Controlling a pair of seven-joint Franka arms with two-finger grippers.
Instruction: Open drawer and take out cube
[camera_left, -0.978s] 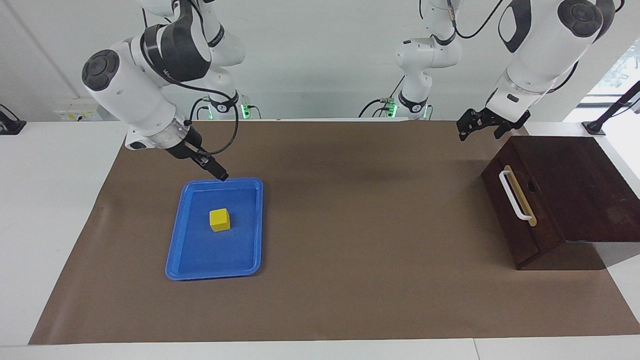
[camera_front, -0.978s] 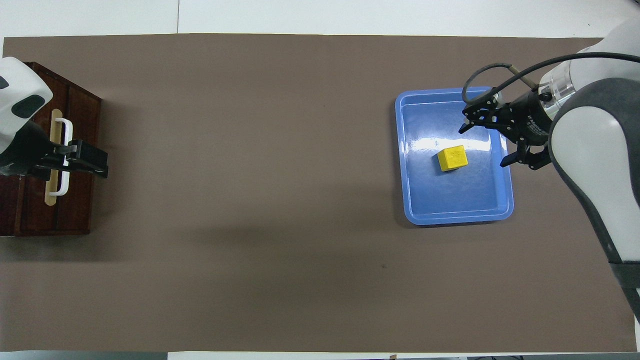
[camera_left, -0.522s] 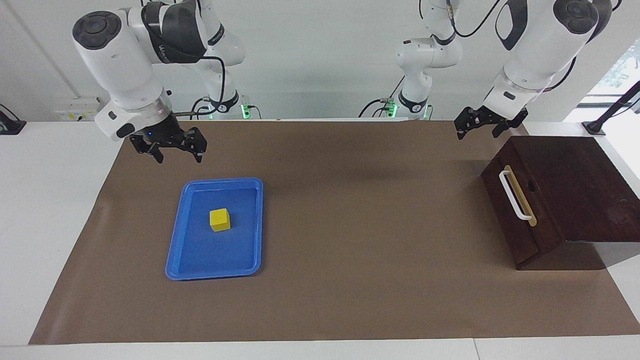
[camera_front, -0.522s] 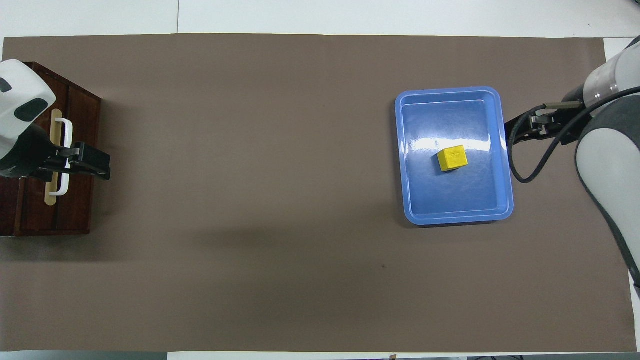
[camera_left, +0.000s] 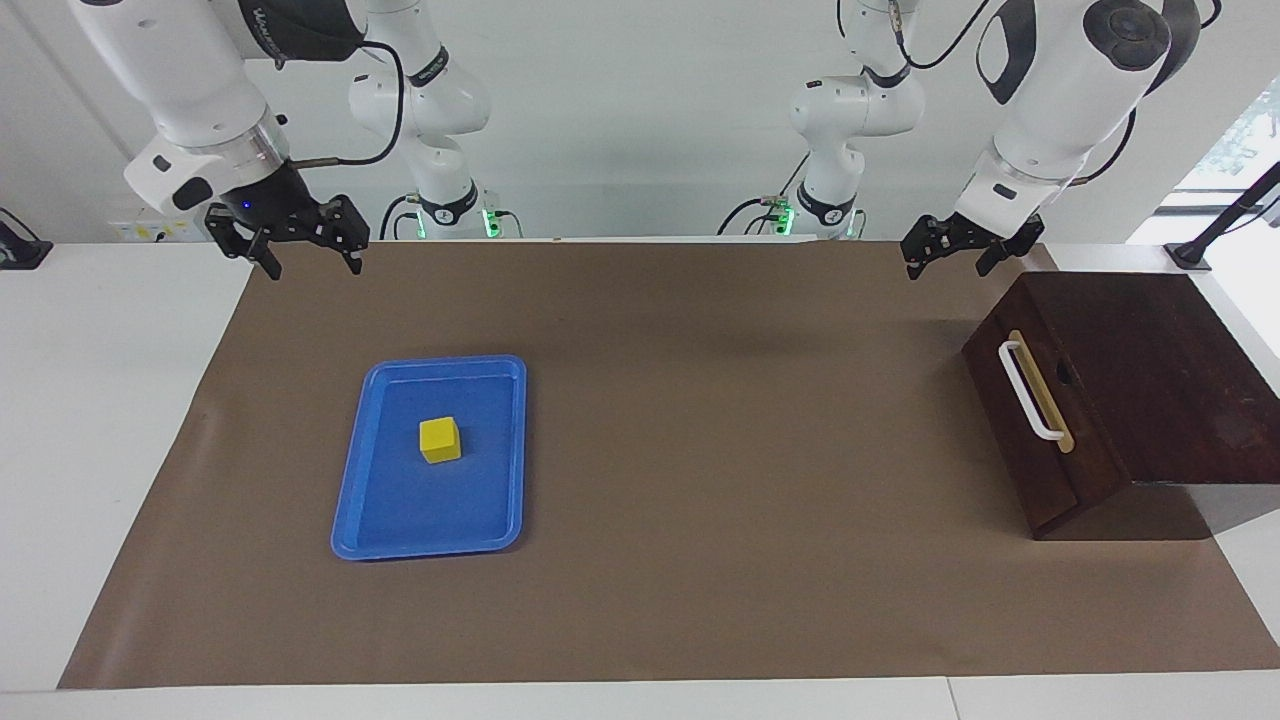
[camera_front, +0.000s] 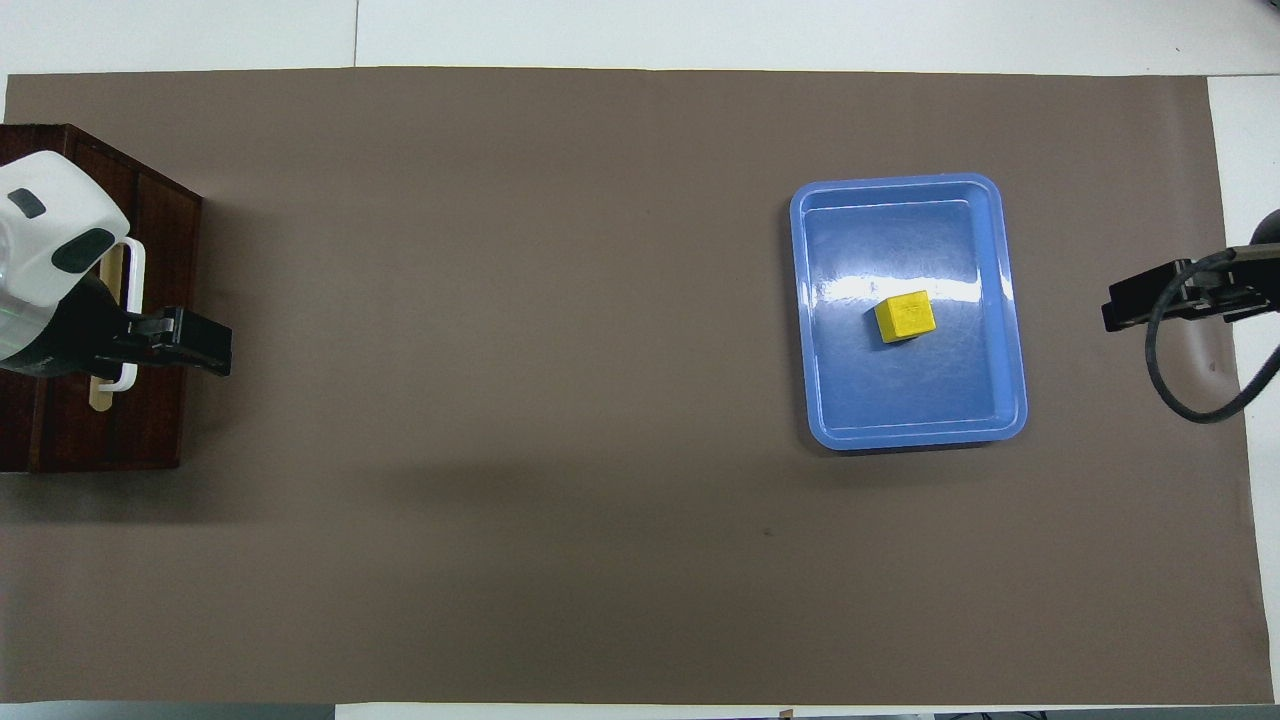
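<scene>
Risk first, facing view: cube (camera_left: 439, 439) already sits in blue tray (camera_left: 432, 540) at right arm's end of table, drawer (camera_left: 1035, 420) looks shut, front flush w/ dark box (camera_left: 1150, 370) at left arm's end. Judged: take-out part done, drawer shut, both arms parked high. If a re-grab is wanted, could go wrong by descending off-centre on cube and nudging it across slick tray floor; cause = gripper starting well apart from tray, so long approach. Drawer handle (camera_left: 1030, 390) level on upright front; a pull not in line w/ the slide could tip or drag the box. Right gripper (camera_left: 288, 250) up in the air over mat edge by the robots' end, fingers spread apart, nothing between. Left gripper (camera_left: 958, 250) up over mat just beside box corner, fingers apart, holding nothing. Tray holds cube only, roughly mid-tray, flat on floor, not touching walls. Drawer interior not visible, contents can't tell.

Overhead view: cube (camera_front: 905, 316) mid-tray, tray (camera_front: 815, 300) otherwise bare. Left gripper (camera_front: 190, 342) covers lower part of handle (camera_front: 136, 290) from above, but facing view shows it raised, no contact. Right gripper (camera_front: 1150, 298) at mat edge toward right arm's end, well apart from tray; finger gap can't tell from this angle. Drawer front (camera_front: 160, 420) closed against box.
</scene>
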